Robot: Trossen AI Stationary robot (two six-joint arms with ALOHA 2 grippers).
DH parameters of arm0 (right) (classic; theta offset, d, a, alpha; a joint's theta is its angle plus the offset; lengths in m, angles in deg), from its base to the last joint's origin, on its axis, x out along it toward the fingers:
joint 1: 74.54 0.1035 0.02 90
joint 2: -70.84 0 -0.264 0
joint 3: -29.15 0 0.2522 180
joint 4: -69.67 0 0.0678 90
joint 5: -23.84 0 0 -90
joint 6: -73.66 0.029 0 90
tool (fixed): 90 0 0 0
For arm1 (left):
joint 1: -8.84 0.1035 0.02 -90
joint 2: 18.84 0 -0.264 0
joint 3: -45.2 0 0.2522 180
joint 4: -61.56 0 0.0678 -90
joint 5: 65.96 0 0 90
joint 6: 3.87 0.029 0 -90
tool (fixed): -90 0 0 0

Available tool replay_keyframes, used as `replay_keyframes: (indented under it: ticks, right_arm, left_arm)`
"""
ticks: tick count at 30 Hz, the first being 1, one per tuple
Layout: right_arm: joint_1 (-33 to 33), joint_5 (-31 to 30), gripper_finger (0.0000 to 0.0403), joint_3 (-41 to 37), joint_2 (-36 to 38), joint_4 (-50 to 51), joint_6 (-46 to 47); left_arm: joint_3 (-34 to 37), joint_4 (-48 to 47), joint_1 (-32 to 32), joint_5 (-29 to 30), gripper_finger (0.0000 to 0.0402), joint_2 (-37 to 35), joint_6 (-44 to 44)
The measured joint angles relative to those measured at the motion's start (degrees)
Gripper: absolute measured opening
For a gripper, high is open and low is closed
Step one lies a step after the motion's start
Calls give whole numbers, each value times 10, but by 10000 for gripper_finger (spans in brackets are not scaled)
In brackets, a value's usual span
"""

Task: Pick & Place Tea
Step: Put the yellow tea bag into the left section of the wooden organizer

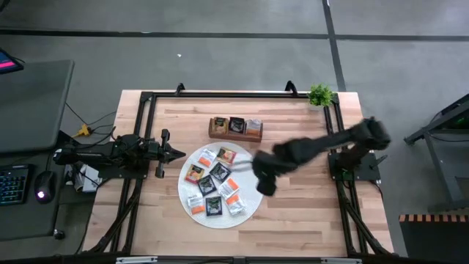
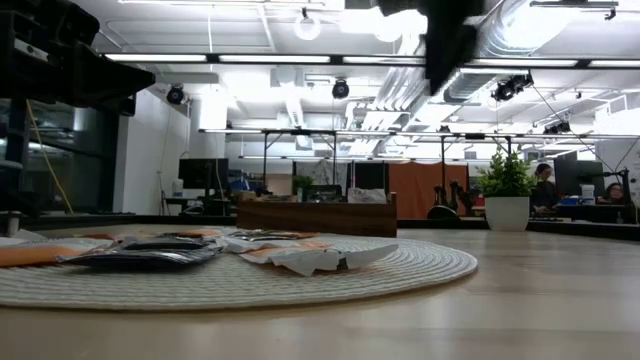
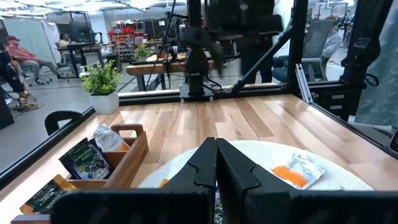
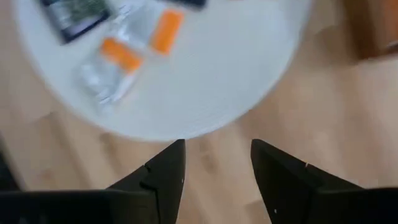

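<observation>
Several small tea sachets (image 1: 212,183), black, orange and white, lie flat on a round white mat (image 1: 220,224) in the middle of the table. In the low view they show as a flat heap of sachets (image 2: 200,250). A brown wooden tray (image 1: 236,128) behind the mat holds three more sachets upright. My right gripper (image 1: 265,183) hangs open above the mat's right edge, pointing steeply down. In its wrist view its fingers (image 4: 165,174) have nothing between them, and the nearest white-and-orange sachets (image 4: 118,62) lie farther in on the mat. My left gripper (image 1: 179,154) is shut and level at the mat's left edge.
A small potted plant (image 1: 320,95) stands at the table's far right corner. Black frame rails (image 1: 146,132) run along the table's left, far and right sides. Bare wood lies between the mat and the near edge.
</observation>
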Motion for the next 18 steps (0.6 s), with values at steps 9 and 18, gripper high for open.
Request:
replay_keyframes:
  ticks: [9,18]
  right_arm:
    - [148,43,168,-214,72,-269,239]
    - [188,26,169,-216,-4,-395,273]
  left_arm:
    - [0,0,0,0,0,0,0]
    - [0,0,0,0,0,0,0]
